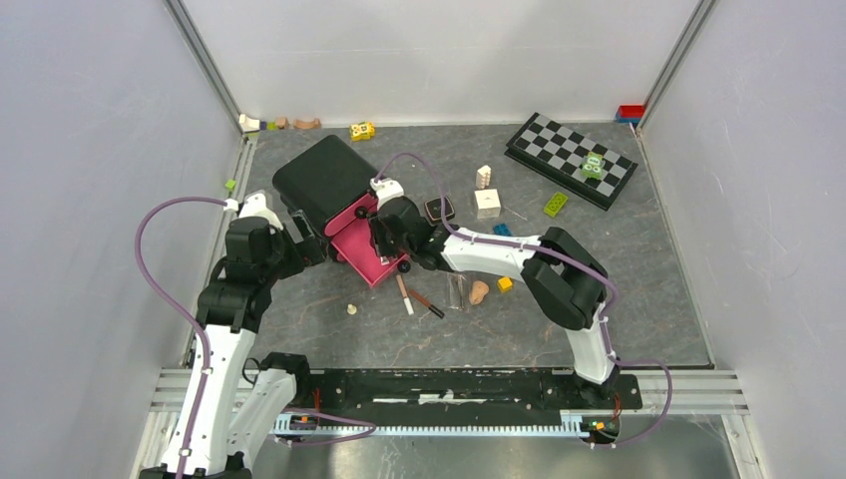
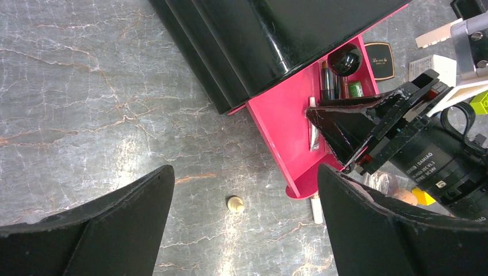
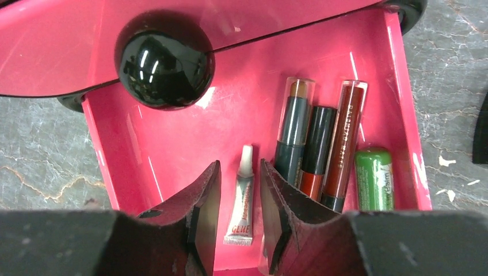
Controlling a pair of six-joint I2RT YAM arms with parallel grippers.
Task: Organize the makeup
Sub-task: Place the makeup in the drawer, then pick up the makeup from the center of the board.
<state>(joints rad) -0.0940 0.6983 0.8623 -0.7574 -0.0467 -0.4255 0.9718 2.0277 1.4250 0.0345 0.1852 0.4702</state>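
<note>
Your right gripper (image 3: 240, 167), narrowly parted, straddles the glue tube (image 3: 240, 214) in the pink drawer (image 3: 144, 150); your left gripper (image 2: 244, 172) gapes wide.

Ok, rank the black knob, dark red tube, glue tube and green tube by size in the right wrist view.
Largest first:
black knob
dark red tube
glue tube and green tube: too alike to rank

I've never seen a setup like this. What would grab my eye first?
Probably the bright pink plastic drawer pulled out of a glossy black box, just left of centre in the overhead view. The right claw hangs over it with a small white glue tube lying between its fingers, beside a row of lipstick-like tubes. A black-and-white chequered board lies at the far right.
</note>
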